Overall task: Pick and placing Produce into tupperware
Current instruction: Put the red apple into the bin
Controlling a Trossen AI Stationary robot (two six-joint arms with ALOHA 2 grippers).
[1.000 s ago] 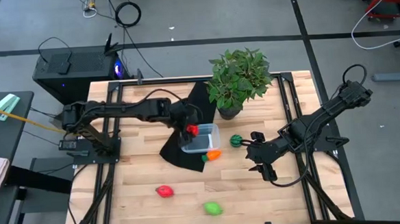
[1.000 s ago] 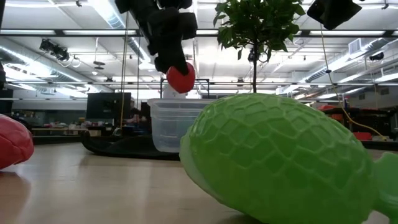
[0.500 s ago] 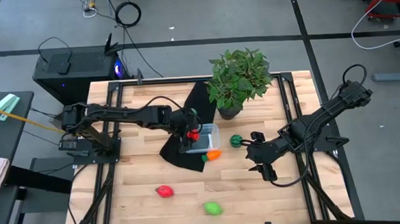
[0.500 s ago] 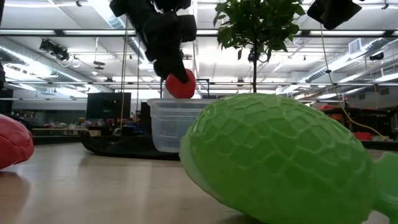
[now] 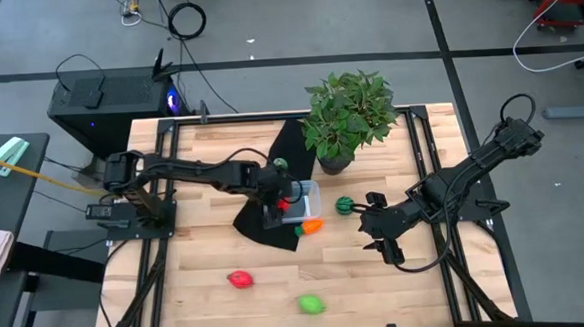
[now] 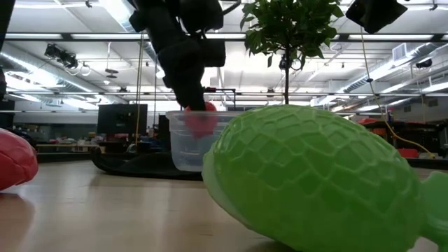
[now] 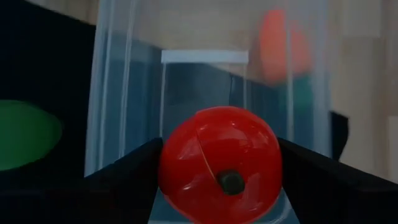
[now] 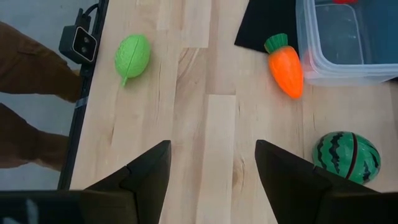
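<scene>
My left gripper (image 5: 288,196) reaches from the table's left into the clear tupperware (image 5: 304,207), shut on a red toy fruit (image 7: 219,158). The box stands partly on a black cloth (image 5: 265,225). A bright green piece (image 5: 280,165) lies on the cloth beyond it. The orange carrot (image 8: 286,68) lies against the box's near side, and the striped dark green ball (image 8: 346,155) lies to the box's right. Near the table's front edge lie a second red piece (image 5: 240,279) and a second bright green piece (image 5: 310,304). My right gripper (image 5: 374,231) hovers open, right of the ball. My left gripper pinches the red fruit across its middle (image 7: 180,163), one finger on each side. The fingers (image 6: 183,77) slant down from above into the box. The fruit (image 6: 201,120) sits below the rim, inside the walls and above the box's floor.
A leafy potted plant (image 5: 348,115) stands just beyond the tupperware toward the far edge. The wood between the box and the near edge holds only the two loose pieces. In the right wrist view a person's trouser leg (image 8: 31,62) shows beside the table.
My left gripper has come down and a little toward the table's near edge, carrying the red fruit from above the tupperware's rim to inside the box. It has stayed shut on the fruit. My right arm has kept still.
</scene>
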